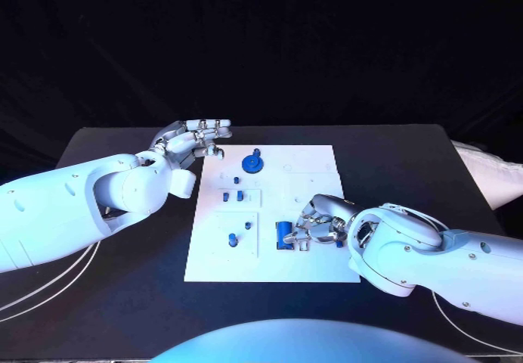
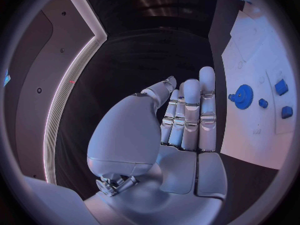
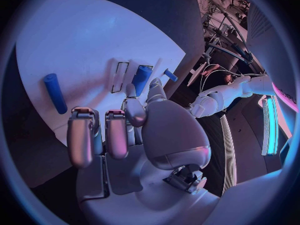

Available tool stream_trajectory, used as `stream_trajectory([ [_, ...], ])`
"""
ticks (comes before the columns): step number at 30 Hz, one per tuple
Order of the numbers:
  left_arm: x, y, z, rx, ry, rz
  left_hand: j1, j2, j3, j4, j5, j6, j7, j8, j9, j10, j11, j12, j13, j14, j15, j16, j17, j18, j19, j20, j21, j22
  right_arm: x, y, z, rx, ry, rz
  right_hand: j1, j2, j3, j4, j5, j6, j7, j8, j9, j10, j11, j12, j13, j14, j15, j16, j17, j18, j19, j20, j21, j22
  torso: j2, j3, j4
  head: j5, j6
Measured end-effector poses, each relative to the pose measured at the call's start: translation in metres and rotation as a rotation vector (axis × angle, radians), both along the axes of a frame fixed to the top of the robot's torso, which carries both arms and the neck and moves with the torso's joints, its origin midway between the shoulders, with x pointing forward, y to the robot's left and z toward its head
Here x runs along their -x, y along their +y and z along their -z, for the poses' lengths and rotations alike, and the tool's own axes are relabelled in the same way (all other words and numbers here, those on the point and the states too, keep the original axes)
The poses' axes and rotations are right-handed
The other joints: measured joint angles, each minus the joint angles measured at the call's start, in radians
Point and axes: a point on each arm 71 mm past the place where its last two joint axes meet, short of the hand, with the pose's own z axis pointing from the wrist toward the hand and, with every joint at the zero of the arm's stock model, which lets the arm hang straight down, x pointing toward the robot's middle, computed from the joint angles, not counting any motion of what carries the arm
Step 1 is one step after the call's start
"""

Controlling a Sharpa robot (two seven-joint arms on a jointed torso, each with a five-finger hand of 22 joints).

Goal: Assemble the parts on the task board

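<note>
White rectangular task board (image 1: 305, 170) mid-table, left hand (image 1: 194, 141) empty, fingers extended, at its far-left corner beside blue gear (image 1: 252, 162), right hand (image 1: 318, 223) near-right, over blue cylinder (image 1: 284, 231), grasp cannot be told.

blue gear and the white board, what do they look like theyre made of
Blue gear: probably moulded or printed plastic, matte; its colour is even and it shows no metallic glint. White board: looks like a rigid flat plate, plastic or painted, with a smooth, dull surface and crisp recessed outlines. Neither can be told for certain.
</note>
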Motion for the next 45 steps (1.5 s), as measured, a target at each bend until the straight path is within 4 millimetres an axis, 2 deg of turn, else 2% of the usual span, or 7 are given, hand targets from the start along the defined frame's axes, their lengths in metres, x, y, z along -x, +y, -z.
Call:
stream_trajectory([
  [3, 0.000, 0.000, 0.000, 0.000, 0.000, 0.000, 0.000, 0.000, 0.000, 0.000, 0.000, 0.000, 0.000, 0.000, 0.000, 0.000, 0.000, 0.000, 0.000, 0.000, 0.000, 0.000, 0.000, 0.000, 0.000, 0.000, 0.000, 0.000, -0.001, -0.001, 0.000, 0.006, -0.004, 0.002, -0.009, 0.009, 0.004, 0.004, 0.013, 0.000, 0.000, 0.000, 0.002, 0.000, 0.000, 0.000, 0.000, 0.000, 0.000, 0.000, 0.000, 0.000, 0.000, 0.000, 0.000, 0.001, 0.000, 0.0000, -0.0003, 0.001, 0.001],
  [12, 0.000, 0.000, 0.000, 0.000, 0.001, 0.000, 0.000, 0.000, 0.000, 0.000, 0.000, 0.000, 0.000, 0.000, 0.000, 0.000, 0.000, 0.000, 0.001, 0.000, 0.000, 0.000, 0.000, 0.000, 0.000, 0.000, 0.000, 0.000, -0.001, -0.001, 0.000, 0.013, -0.012, 0.001, 0.008, 0.009, 0.003, -0.007, 0.023, 0.000, 0.000, 0.000, 0.006, 0.000, 0.000, -0.004, 0.000, 0.000, 0.000, 0.000, 0.000, 0.000, 0.000, 0.000, 0.000, 0.003, 0.000, 0.0003, -0.0016, 0.001, 0.002],
  [18, 0.000, 0.000, 0.000, 0.000, 0.001, 0.001, 0.000, 0.000, 0.000, 0.000, 0.000, 0.000, 0.000, 0.000, 0.000, -0.003, 0.003, 0.000, 0.001, 0.000, 0.000, 0.000, -0.003, 0.000, 0.000, 0.000, 0.000, 0.000, -0.001, 0.000, 0.000, 0.023, -0.021, -0.009, 0.050, 0.006, 0.022, -0.047, -0.021, 0.000, 0.000, 0.004, 0.009, 0.004, -0.004, -0.005, 0.000, 0.004, -0.004, 0.000, 0.000, 0.000, 0.000, 0.000, 0.000, 0.003, 0.000, 0.0006, -0.0012, 0.000, 0.001],
  [28, -0.001, 0.000, 0.000, -0.001, 0.001, -0.001, 0.000, 0.000, 0.000, 0.000, 0.000, 0.000, 0.000, 0.000, 0.000, -0.003, 0.003, 0.000, 0.001, 0.000, 0.000, 0.000, -0.002, 0.000, 0.000, 0.000, 0.000, 0.000, -0.004, 0.003, 0.001, 0.039, -0.044, -0.019, 0.050, 0.005, 0.022, -0.047, -0.024, 0.002, -0.002, 0.005, 0.012, 0.004, -0.004, -0.006, 0.005, 0.004, -0.004, 0.004, 0.000, 0.000, 0.004, -0.004, 0.004, 0.003, 0.000, 0.0006, -0.0015, 0.000, 0.000],
  [32, -0.001, 0.000, 0.000, -0.002, 0.002, -0.002, 0.000, 0.000, 0.000, 0.000, 0.000, 0.000, 0.000, 0.000, 0.000, -0.003, 0.003, 0.000, 0.001, 0.000, 0.000, 0.000, -0.002, 0.000, 0.000, 0.000, 0.000, 0.000, -0.006, 0.003, 0.003, 0.046, -0.055, -0.017, 0.042, 0.024, 0.032, -0.043, -0.025, 0.005, -0.005, 0.008, 0.014, 0.010, -0.009, -0.002, 0.009, 0.004, -0.004, 0.009, 0.000, 0.000, 0.004, -0.004, 0.009, 0.003, 0.000, 0.0000, -0.0009, -0.001, 0.000],
  [35, -0.001, 0.000, 0.001, -0.001, 0.002, -0.001, 0.000, 0.000, 0.000, 0.000, 0.000, 0.000, 0.000, 0.000, 0.000, -0.003, 0.003, 0.000, 0.001, 0.000, 0.000, 0.000, -0.002, 0.000, 0.000, 0.000, 0.000, 0.000, -0.006, 0.003, 0.003, 0.048, -0.064, -0.016, 0.039, 0.032, 0.032, -0.043, -0.005, 0.018, -0.018, 0.018, 0.019, 0.013, -0.006, 0.029, 0.028, 0.000, -0.007, 0.009, 0.000, 0.000, 0.004, -0.004, 0.009, 0.003, 0.000, 0.0000, -0.0004, -0.001, 0.000],
  [45, -0.001, 0.000, 0.001, -0.002, 0.002, -0.002, 0.000, 0.000, 0.000, 0.000, 0.000, 0.000, 0.000, 0.000, 0.000, -0.003, 0.003, 0.000, 0.000, 0.000, 0.000, 0.000, -0.002, 0.000, 0.000, 0.000, 0.000, 0.000, -0.006, -0.008, 0.000, 0.052, -0.087, 0.012, 0.034, 0.037, 0.035, -0.040, 0.030, 0.021, -0.021, 0.019, 0.020, 0.012, -0.006, 0.040, 0.048, 0.004, -0.011, 0.009, -0.001, 0.000, 0.007, -0.007, 0.009, 0.003, 0.000, 0.0000, -0.0011, -0.002, 0.001],
])
